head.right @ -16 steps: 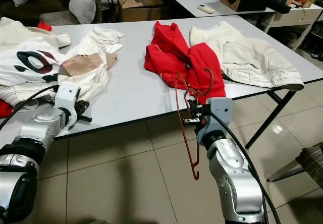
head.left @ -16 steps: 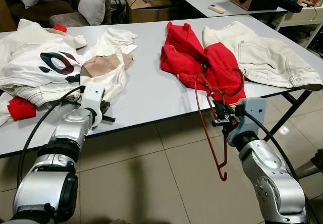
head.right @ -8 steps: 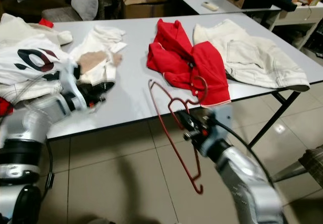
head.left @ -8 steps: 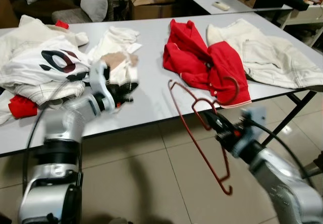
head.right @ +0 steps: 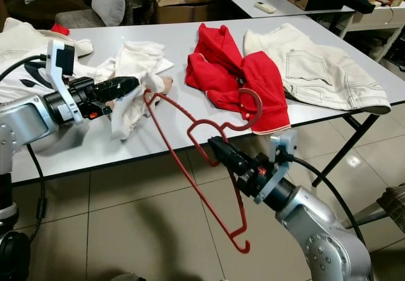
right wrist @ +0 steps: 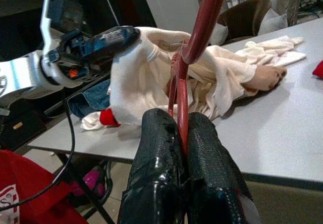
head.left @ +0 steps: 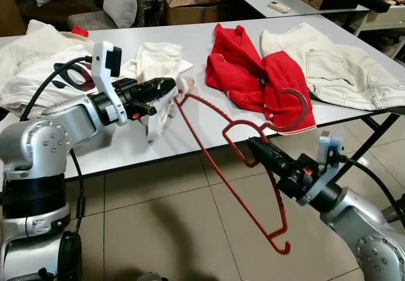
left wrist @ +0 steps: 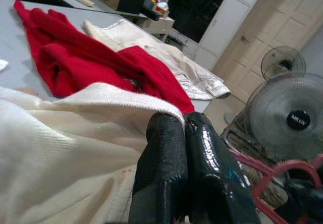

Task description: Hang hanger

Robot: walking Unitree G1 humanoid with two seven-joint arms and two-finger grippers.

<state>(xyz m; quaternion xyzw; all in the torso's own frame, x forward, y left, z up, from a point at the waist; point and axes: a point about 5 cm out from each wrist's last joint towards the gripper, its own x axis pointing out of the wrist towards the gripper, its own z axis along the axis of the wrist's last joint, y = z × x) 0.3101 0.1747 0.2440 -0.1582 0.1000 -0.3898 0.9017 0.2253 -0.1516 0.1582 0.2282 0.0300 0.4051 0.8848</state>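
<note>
A red wire hanger [head.left: 234, 167] is held in the right gripper [head.left: 258, 149], low and right of centre in the left eye view, in front of the table edge. The black fingers [right wrist: 161, 148] are clenched on the wire just below the hook's neck, as seen in the right wrist view. The hanger is tilted: its curved hook [head.left: 297, 107] rises over the hem of the red garment [head.left: 259, 75], one shoulder end reaches up and left to the cream garment [head.left: 158, 72], and the other end hangs down over the tiled floor [head.left: 164, 218] at lower centre.

The left gripper [head.left: 166, 89] is seen at centre left, above the grey table [head.left: 190, 126]. Its fingers [left wrist: 176, 158] are pressed together on a fold of the cream garment, a part of which is lifted off the tabletop and hangs from the fingertips. The hanger's upper end lies just beside that lifted cloth; whether it is inside the garment cannot be told.

Off-white trousers [head.left: 335, 72] are spread at the upper right of the table, touching the red garment. More white clothing [head.left: 31, 59] is heaped at the upper left.
</note>
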